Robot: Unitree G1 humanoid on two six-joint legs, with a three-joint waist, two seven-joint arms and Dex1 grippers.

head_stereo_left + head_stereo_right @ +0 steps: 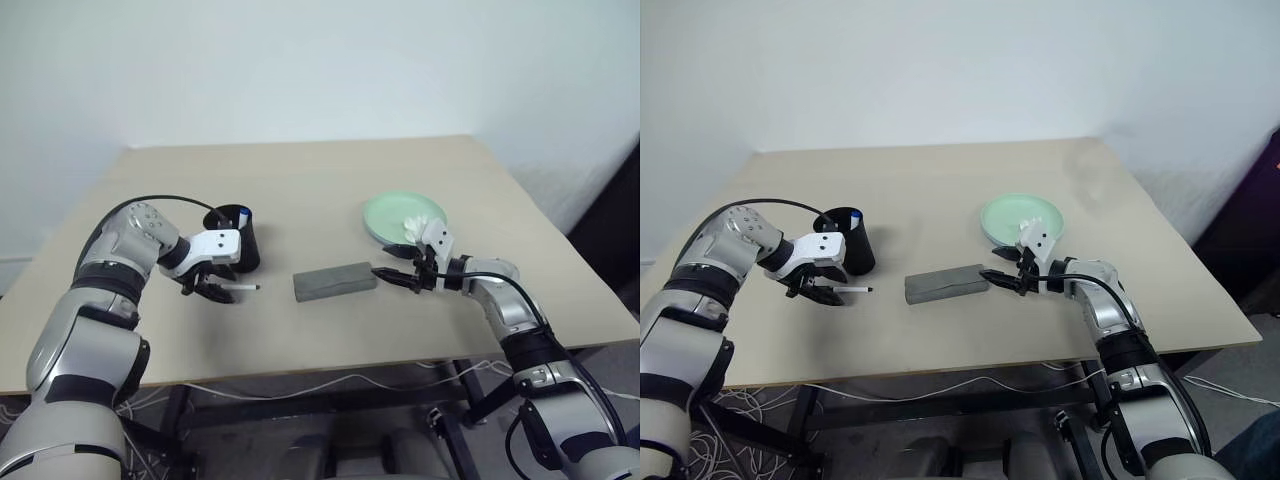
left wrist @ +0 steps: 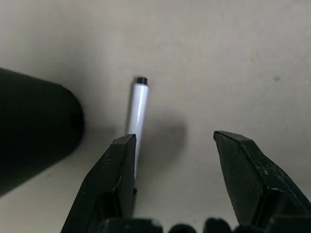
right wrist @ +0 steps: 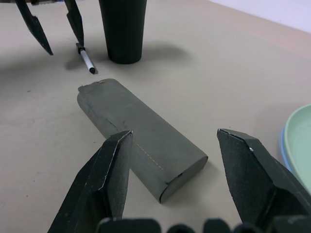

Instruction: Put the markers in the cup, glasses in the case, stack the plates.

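Observation:
A white marker with a black cap [image 1: 243, 288] lies on the table in front of the black cup [image 1: 238, 245]. A blue-capped marker [image 1: 244, 213] stands in the cup. My left gripper [image 1: 208, 291] points down over the lying marker [image 2: 137, 107] with its jaws open; the barrel runs beside one finger [image 2: 116, 179]. The grey case [image 1: 335, 281] lies closed at the table's middle. My right gripper [image 3: 175, 132] is open, level, just off the case's [image 3: 141, 141] right end. The mint green plate [image 1: 385, 212] sits on the light blue one [image 3: 285, 154]. The glasses are out of view.
A small white lumpy object [image 1: 412, 229] rests on the green plate, just behind my right wrist. A black cable arcs from my left arm to its gripper. The front edge of the table [image 1: 300, 372] runs close below both grippers.

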